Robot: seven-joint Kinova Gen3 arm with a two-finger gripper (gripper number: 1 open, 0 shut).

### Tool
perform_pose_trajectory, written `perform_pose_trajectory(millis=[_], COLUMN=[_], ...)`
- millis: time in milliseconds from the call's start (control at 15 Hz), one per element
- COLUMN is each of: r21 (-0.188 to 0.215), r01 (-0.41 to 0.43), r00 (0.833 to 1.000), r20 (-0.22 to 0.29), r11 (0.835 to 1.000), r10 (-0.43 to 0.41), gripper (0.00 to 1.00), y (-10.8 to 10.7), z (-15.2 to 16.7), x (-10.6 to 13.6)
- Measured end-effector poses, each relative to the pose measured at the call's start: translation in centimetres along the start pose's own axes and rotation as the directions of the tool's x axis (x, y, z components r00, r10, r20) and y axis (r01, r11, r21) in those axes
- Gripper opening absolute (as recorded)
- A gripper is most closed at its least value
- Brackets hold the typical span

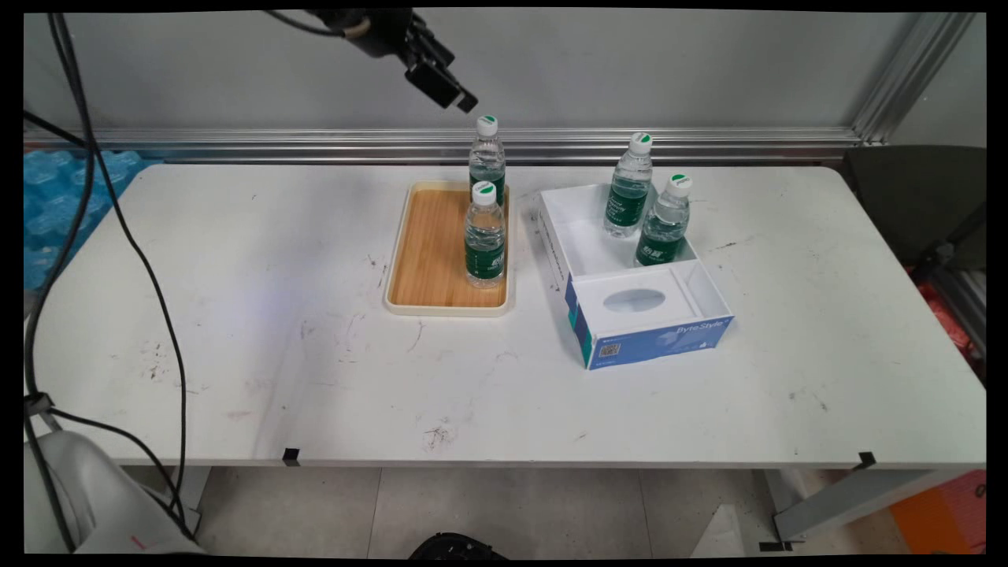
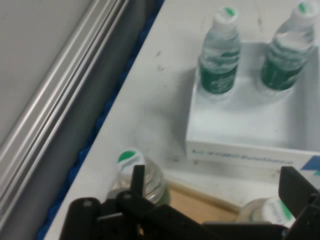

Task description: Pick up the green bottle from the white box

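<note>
The claw (image 1: 455, 96) hangs high above the table, spread wide and holding nothing. The nearest thing is the far bottle (image 1: 487, 157), standing straight up on the back end of the wooden tray (image 1: 431, 252). It sits just under the claw, at about 5 o'clock. A second bottle (image 1: 484, 235) stands closer on the tray. Two more bottles (image 1: 628, 186) stand in the white box (image 1: 587, 250)

A scuffed white counter (image 1: 236, 315) stands before a grey wall (image 1: 630, 71) with an aluminium rail (image 1: 669, 142); pale tiled floor (image 1: 512, 504) below.
</note>
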Motion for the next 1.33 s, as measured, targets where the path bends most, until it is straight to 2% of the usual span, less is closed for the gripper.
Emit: perform_pose_trajectory(millis=[333, 667, 1067, 1333], r21=[-0.051, -0.08, -0.062, -0.043], r01=[0.038, 0.076, 0.115, 0.131], r00=[0.999, 0.997, 0.993, 0.99], r20=[-0.003, 0.014, 0.043, 0.06], r11=[0.998, 0.994, 0.991, 0.99], r10=[-0.039, -0.076, -0.113, -0.129], gripper=[1.0, 1.0, 1.0, 1.0], y=[3.6, 7.8, 11.3, 12.4], z=[-0.3, 2.6, 9.4, 13.7], x=[2.9, 5.6, 7.6, 8.4])
